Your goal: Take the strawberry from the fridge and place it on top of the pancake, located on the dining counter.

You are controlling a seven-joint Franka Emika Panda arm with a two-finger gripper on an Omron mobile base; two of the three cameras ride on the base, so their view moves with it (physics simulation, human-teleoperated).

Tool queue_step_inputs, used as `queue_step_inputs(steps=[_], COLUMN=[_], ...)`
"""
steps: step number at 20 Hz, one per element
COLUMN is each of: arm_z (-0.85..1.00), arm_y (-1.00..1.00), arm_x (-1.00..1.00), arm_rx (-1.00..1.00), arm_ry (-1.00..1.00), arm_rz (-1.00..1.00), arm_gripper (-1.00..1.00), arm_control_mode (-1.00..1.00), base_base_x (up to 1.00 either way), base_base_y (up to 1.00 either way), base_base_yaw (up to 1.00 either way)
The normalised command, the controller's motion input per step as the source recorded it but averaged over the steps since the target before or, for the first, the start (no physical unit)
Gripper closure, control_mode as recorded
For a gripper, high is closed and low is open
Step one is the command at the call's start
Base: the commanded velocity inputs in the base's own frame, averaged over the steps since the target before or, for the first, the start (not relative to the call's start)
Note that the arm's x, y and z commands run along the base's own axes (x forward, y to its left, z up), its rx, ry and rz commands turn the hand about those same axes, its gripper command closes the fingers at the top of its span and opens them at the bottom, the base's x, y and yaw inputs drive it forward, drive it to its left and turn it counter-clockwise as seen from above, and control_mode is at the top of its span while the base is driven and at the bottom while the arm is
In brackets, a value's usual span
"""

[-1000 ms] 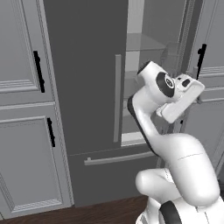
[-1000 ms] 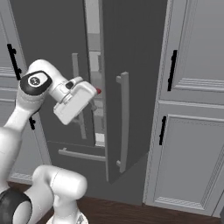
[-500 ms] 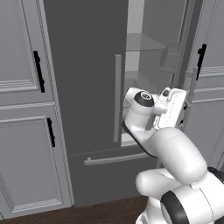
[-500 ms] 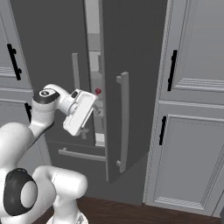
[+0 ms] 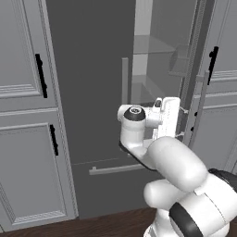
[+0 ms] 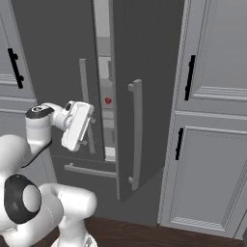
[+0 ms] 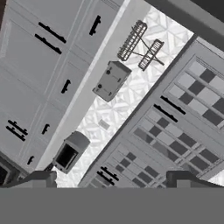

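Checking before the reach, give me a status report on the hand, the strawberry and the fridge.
Gripper jaws open, empty. Strawberry on a shelf inside the fridge, untouched. Right fridge door open; the opening looks narrow.

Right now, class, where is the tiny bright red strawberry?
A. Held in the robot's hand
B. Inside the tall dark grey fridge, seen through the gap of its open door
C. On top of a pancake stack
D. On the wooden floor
B: in the right base view the tiny bright red strawberry sits inside the tall dark grey fridge, visible in the gap beside its open right door.

Flat, even rendered light; soft faint shadows; no glare; coarse, slightly blurred textures.
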Motion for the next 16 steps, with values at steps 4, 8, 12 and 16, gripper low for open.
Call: queue_step_inputs(steps=[4,8,12,16], arm_z=[0.00,0.00,0.00,0.00], arm_y=[0.15,-0.23,-0.51,-0.37], arm_x=[0.57,0.89,0.76,0.77], arm_rx=[-0.02,0.00,0.00,0.00], arm_ry=[0.00,0.09,0.20,0.31], arm_rz=[0.12,0.17,0.17,0.14], arm_gripper=[-1.00,-1.00,-1.00,-1.00], arm_control_mode=[-1.00,-1.00,-1.00,-1.00], base_base_x=[0.00,0.00,0.00,0.00], base_base_y=[0.00,0.00,0.00,0.00], base_base_yaw=[0.00,0.00,0.00,0.00])
